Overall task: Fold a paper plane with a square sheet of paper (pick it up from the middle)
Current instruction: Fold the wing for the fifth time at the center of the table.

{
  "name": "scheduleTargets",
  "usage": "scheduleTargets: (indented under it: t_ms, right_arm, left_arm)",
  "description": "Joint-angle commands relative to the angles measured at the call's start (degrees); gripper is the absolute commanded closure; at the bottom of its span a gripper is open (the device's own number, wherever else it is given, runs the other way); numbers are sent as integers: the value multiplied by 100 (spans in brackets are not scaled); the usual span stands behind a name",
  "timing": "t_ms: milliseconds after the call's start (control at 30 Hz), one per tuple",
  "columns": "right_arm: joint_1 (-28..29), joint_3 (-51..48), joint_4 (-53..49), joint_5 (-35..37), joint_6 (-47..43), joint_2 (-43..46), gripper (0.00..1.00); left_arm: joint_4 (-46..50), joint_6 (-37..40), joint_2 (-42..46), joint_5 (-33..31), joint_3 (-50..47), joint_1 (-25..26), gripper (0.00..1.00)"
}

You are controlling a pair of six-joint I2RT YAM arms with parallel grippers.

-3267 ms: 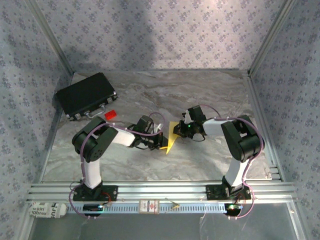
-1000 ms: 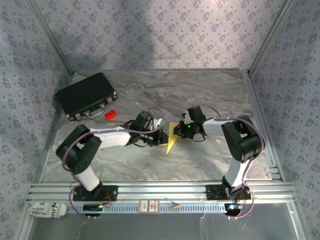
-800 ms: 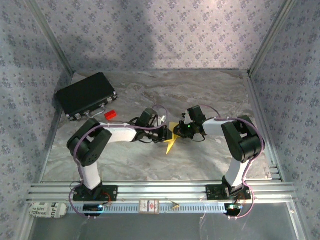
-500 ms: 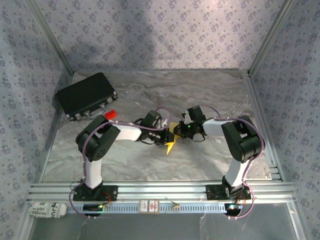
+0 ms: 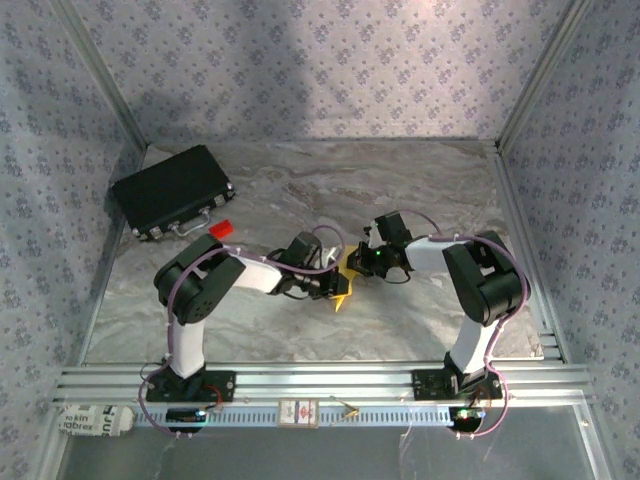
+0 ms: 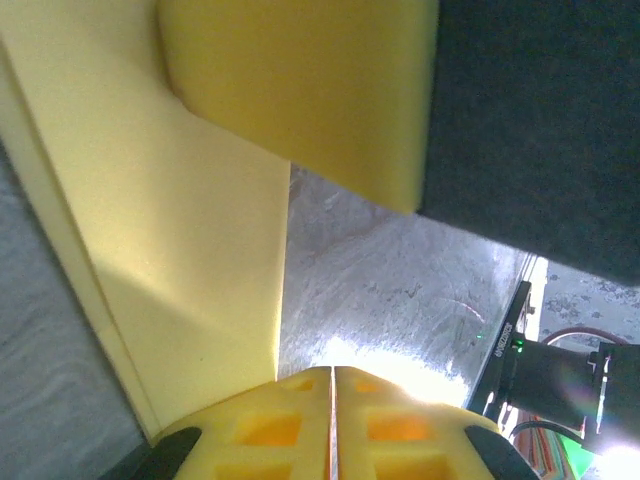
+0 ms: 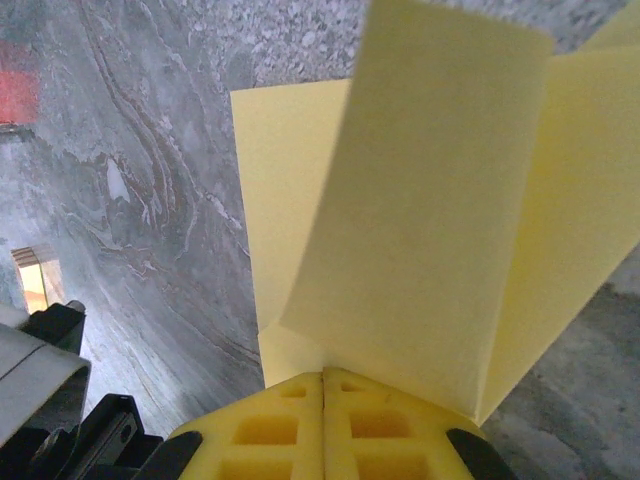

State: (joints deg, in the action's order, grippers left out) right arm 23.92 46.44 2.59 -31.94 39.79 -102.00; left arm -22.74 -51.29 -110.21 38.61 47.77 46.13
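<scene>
The right gripper (image 7: pixel 323 380) has its fingers pressed together on a folded flap of the sheet of paper (image 7: pixel 430 230), which stands up from them. The left gripper (image 6: pixel 332 375) is pressed together too, with the paper lying against its side; whether it pinches any I cannot tell. Both meet at the yellow sheet, which sits on the table (image 5: pixel 420 190) well to the right of the black case (image 5: pixel 172 190) and closer to the front. A small red block (image 5: pixel 221 228) lies just beside the case.
</scene>
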Motion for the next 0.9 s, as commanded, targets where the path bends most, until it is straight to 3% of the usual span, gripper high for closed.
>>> scheduleTargets:
  t_ms: [0, 567, 733, 867]
  right_arm:
    - [-32, -174, -714, 848, -112, -259, 93]
    - [-37, -145, -763, 869, -120, -237, 93]
    - [-28, -120, -763, 857, -110, -237, 93]
    - [-19, -129, -756, 850, -103, -251, 93]
  left_arm:
    - [755, -36, 42, 91, -422, 199, 91]
    - [2178, 625, 861, -180, -803, 480, 93]
    - [2198, 605, 1519, -253, -792, 469, 94]
    - [1668, 308, 2023, -234, -701, 270, 94]
